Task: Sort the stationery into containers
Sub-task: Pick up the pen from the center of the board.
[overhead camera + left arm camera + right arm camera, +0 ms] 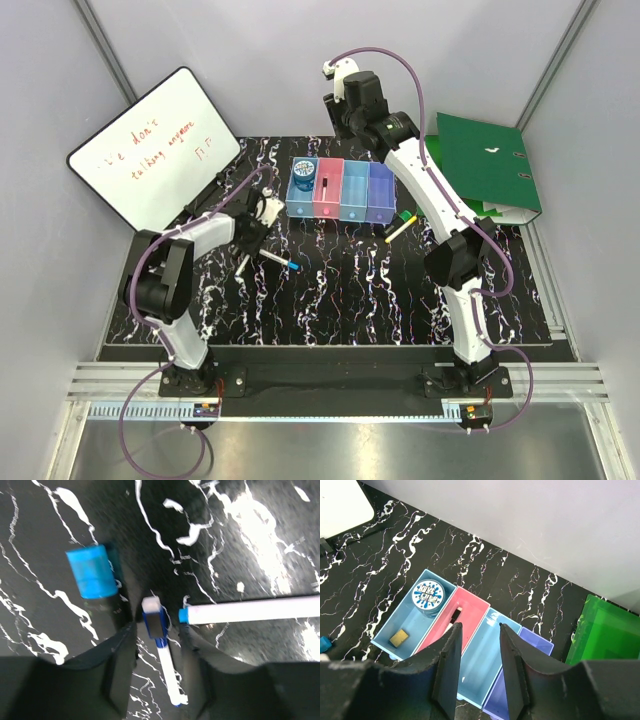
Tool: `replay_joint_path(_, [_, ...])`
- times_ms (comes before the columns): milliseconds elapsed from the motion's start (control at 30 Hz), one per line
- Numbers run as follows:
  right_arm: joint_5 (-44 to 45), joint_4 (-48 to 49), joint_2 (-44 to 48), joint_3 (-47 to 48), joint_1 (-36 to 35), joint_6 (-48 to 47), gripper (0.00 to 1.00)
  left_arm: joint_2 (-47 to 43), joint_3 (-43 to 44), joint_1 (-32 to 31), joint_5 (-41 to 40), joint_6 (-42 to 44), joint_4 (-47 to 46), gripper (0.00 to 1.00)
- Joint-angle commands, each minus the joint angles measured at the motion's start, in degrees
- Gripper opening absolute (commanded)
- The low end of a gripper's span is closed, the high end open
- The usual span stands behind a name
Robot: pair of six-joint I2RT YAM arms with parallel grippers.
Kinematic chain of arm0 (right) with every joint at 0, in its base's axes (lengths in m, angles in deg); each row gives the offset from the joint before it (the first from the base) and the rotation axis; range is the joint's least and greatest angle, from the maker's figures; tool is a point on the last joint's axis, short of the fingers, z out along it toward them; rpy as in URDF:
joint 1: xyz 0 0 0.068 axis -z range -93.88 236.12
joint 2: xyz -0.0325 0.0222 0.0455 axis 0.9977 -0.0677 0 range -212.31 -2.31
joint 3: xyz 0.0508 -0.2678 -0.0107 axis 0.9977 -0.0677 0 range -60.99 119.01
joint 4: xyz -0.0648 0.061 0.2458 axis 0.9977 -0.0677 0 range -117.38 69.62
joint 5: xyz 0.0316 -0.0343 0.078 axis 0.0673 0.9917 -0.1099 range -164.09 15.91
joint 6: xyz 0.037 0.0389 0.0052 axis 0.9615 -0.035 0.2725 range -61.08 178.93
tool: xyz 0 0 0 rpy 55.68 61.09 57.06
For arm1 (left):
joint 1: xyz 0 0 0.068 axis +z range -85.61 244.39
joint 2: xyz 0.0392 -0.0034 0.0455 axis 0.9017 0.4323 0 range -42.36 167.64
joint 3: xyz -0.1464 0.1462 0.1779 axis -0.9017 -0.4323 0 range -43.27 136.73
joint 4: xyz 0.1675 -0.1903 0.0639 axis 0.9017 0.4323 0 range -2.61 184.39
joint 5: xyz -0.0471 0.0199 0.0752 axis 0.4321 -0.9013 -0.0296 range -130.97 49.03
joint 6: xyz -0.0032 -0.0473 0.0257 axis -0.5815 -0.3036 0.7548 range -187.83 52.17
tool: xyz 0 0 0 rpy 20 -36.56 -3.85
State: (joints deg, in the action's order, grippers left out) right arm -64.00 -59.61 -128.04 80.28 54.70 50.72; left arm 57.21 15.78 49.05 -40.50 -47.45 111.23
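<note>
The four joined containers [342, 190] stand in a row near the middle of the far edge of the black, white-veined table [350, 295]: blue, pink, light blue and purple-blue, running from left to right; the blue bin [415, 622] holds a round blue roll [429, 596] with a splashy printed label and a small tan block [397, 637]; a slim white marker [455, 616] with a black cap lies in the pink bin [470, 615].

The right gripper [477, 627] hangs high over the pink and light blue bins, its fingers part-way apart with nothing between them.

Toward the left edge, the left gripper [156, 630] is low over the table, its fingers parted either side of a small marker [167, 672] with a thin white barrel, a blue cap with a dark patch and a whitish tip; a gap shows on each side, so no grip is visible; beside it lie a dark marker with a fat bright-blue cap [92, 572] and a white marker with a blue end [250, 610].

A yellow-green highlighter [398, 230] lies just in front of the purple-blue bin [381, 190]; a whiteboard [150, 150] leans at the far left corner, and a green binder [490, 160] sits at the far right.
</note>
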Motion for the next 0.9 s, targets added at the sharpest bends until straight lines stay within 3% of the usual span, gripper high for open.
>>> replay_joint_path(0, [1.3, 1.5, 2.7, 0.4, -0.8, -0.5, 0.43, 2.5, 1.6, 0.0, -2.7, 0.0, -1.5, 0.41])
replay_joint_path(300, [1.3, 1.3, 2.9, 0.0, -0.9, -0.5, 0.43, 3.6, 3.1, 0.0, -2.8, -0.1, -1.1, 0.35])
replay_joint_path(533, [1.4, 1.3, 3.7, -0.9, -0.8, -0.8, 0.42, 4.0, 3.2, 0.0, -2.8, 0.0, -0.3, 0.15])
replay_joint_path(633, [1.7, 1.4, 4.3, -1.6, -0.9, -1.2, 0.42, 3.8, 3.2, 0.0, -2.7, -0.1, 0.3, 0.00])
replay_joint_path(867, [5.9, 1.7, 6.5, -3.5, -0.8, -1.7, 0.43, 1.2, 4.9, 0.0, -0.8, -1.0, 2.9, 0.00])
